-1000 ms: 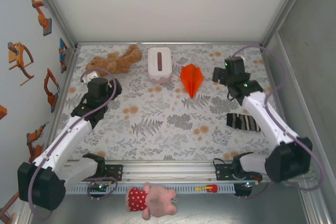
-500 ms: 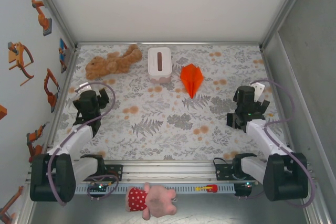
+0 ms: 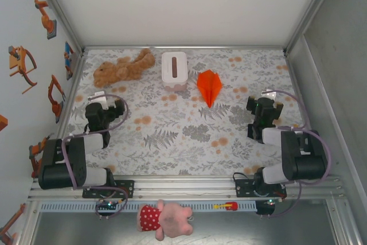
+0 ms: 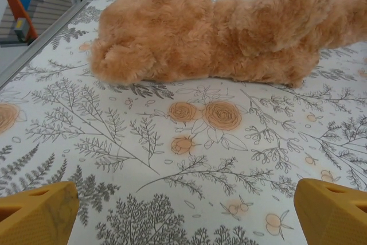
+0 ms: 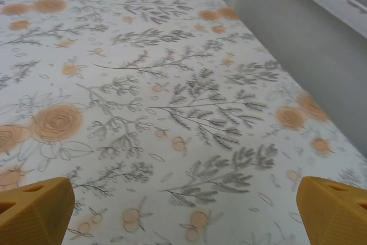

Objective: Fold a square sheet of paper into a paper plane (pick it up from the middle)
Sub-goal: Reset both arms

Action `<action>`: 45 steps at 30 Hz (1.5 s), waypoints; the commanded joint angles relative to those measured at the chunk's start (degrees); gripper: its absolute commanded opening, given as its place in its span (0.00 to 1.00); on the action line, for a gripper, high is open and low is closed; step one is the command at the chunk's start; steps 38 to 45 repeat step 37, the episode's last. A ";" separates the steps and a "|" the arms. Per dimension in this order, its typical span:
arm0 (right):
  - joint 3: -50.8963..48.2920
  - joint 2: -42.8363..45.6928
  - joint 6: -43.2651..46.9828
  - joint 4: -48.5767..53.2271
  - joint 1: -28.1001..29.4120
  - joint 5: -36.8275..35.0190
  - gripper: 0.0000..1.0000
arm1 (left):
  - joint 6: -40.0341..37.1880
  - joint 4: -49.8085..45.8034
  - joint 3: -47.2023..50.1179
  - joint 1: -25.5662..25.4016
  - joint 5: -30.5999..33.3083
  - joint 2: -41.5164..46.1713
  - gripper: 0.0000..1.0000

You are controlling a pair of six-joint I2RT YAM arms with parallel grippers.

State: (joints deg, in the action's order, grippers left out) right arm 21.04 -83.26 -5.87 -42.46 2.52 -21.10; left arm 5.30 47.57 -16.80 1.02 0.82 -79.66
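A: Any containers on the table [image 3: 183, 142]?

B: One, the tissue box [image 3: 174, 70], at the far edge near the middle. Its top slot is dark, and I cannot tell what is in it.

A: What is to its left?

B: A bear [image 3: 123, 67] lies on its side, close to the box but apart from it.

A: And the plane?

B: The plane [image 3: 209, 86] lies flat on the cloth just right of the box, with its nose pointing towards the arms. Nothing touches it.

A: Grippers?

B: The left gripper [image 4: 183, 222] sits low over the cloth and faces the bear, with its yellow fingers [image 4: 37, 213] spread wide and nothing between them. The right gripper [image 5: 183, 216] is near the right wall, also spread wide and empty, with only cloth in front of it.

A: What has changed in the last second?

B: Both arms have folded back towards their bases. The left gripper has come down and is about as near the bear as before. The right gripper was up beside the plane and has dropped back towards the near right. The bear, box and plane lie where they did, and the fingers are as wide as before.
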 commanded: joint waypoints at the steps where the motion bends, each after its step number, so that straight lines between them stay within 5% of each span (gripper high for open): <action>1: -0.93 -3.41 2.13 -10.02 -0.78 6.40 0.98 | -1.74 7.49 -0.67 0.63 -4.19 -4.41 0.96; 8: -0.83 -5.22 2.01 -11.59 -1.60 8.69 0.99 | -1.58 7.19 -3.03 0.40 -3.27 -8.66 0.96; 13: -0.21 -5.15 1.46 -10.10 -1.96 8.36 0.99 | -2.97 -0.33 -6.87 -2.50 4.17 -8.61 0.96; 45: 0.18 -5.15 1.21 -9.29 -2.52 9.72 0.99 | -2.80 -0.47 -6.98 -1.98 2.54 -8.59 0.96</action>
